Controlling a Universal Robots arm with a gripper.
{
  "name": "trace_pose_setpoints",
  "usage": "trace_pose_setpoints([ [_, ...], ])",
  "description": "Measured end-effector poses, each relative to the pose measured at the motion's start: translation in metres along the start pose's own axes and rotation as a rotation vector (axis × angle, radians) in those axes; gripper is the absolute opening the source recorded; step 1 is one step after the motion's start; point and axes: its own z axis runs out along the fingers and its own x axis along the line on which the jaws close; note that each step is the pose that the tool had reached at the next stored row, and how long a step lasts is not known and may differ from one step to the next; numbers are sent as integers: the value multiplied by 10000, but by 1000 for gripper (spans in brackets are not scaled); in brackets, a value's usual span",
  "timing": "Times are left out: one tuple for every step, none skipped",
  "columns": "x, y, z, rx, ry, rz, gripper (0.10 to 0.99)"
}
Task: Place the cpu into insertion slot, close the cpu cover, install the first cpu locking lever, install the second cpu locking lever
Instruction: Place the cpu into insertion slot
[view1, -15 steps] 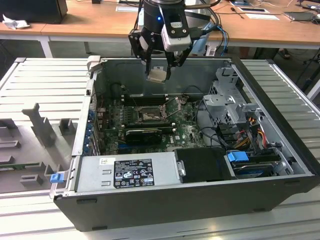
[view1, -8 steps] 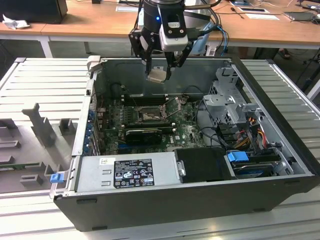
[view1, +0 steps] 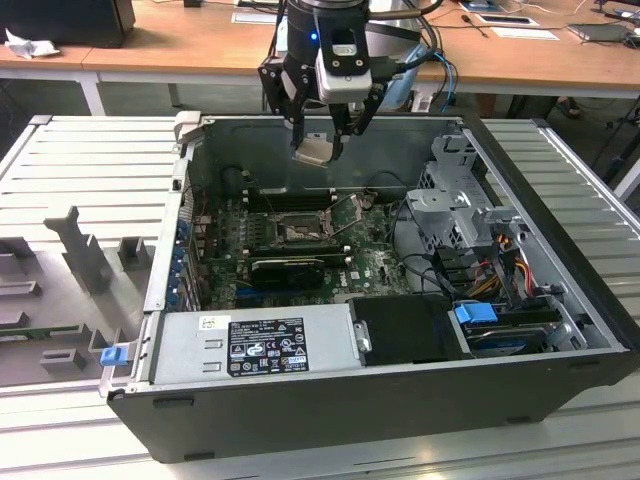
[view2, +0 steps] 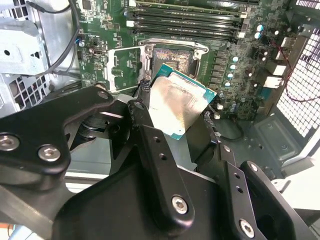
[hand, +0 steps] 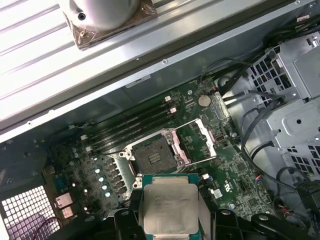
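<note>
Gripper (view1: 320, 142): pinching flat square silver-grey cpu (hand: 171, 210) by its edges.
Cpu: held aloft, well above dark open socket (hand: 155, 156).
Silvery metal cpu cover (hand: 208, 136): seemingly swung open beside socket, below gripper.

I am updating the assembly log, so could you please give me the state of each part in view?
hand: shut on the cpu, above the board.
cpu: held in the air, not yet seated.
cpu socket: empty.
cpu cover: swung open.
computer case: side open, board exposed.
</note>
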Motion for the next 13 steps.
trace_pose_setpoints([
  [0,0,0,-1,-5,51,529],
  [0,0,0,-2,-8,87,529],
  [0,0,0,-2,-13,150,529],
  [0,0,0,-3,-17,187,529],
  [0,0,0,-4,-19,221,529],
  [0,0,0,-5,-23,256,529],
  [0,0,0,-5,-26,293,529],
  [0,0,0,-5,-28,318,529],
  [0,0,0,-5,-31,350,529],
  [0,0,1,-7,-34,391,529],
  [0,0,2,-8,-37,416,529],
  [0,0,2,-8,-39,439,529],
  [0,0,2,-9,-41,463,529],
])
